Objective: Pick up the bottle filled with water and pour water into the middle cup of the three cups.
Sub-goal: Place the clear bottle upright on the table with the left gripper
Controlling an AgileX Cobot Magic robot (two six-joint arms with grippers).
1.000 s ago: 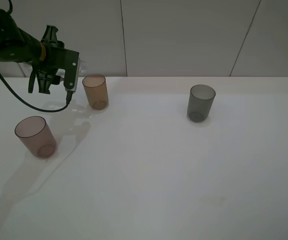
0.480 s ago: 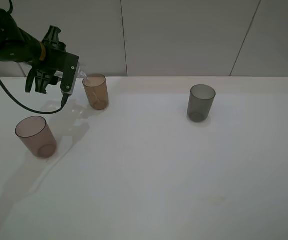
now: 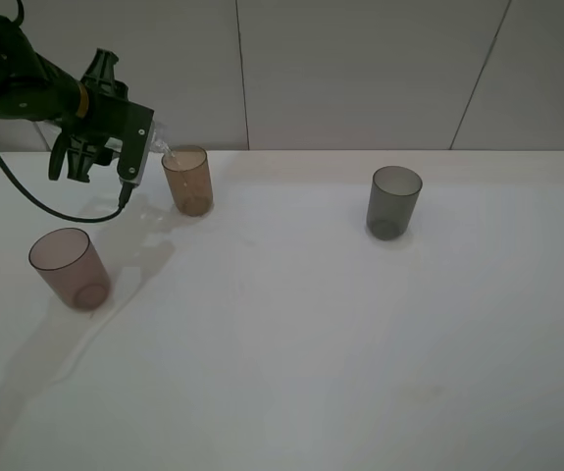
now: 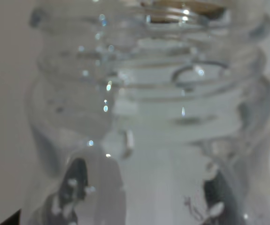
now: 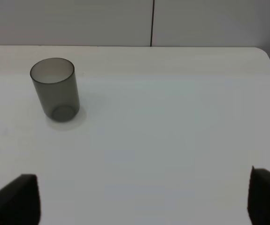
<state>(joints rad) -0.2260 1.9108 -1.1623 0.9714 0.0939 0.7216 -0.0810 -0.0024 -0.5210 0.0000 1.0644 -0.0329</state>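
My left gripper is shut on the clear bottle and holds it tipped, its open mouth at the left rim of the amber middle cup. In the left wrist view the bottle's threaded neck and shoulders fill the frame, with water inside. The pinkish-mauve cup stands at the front left and the dark grey cup at the right. My right gripper is open and empty, well back from the grey cup. It is out of the exterior high view.
A black cable hangs from the left arm above the white table. A grey panelled wall runs along the table's far edge.
My left gripper has tipped the bottle further, bringing its mouth to the amber cup's rim. The cups have not moved.
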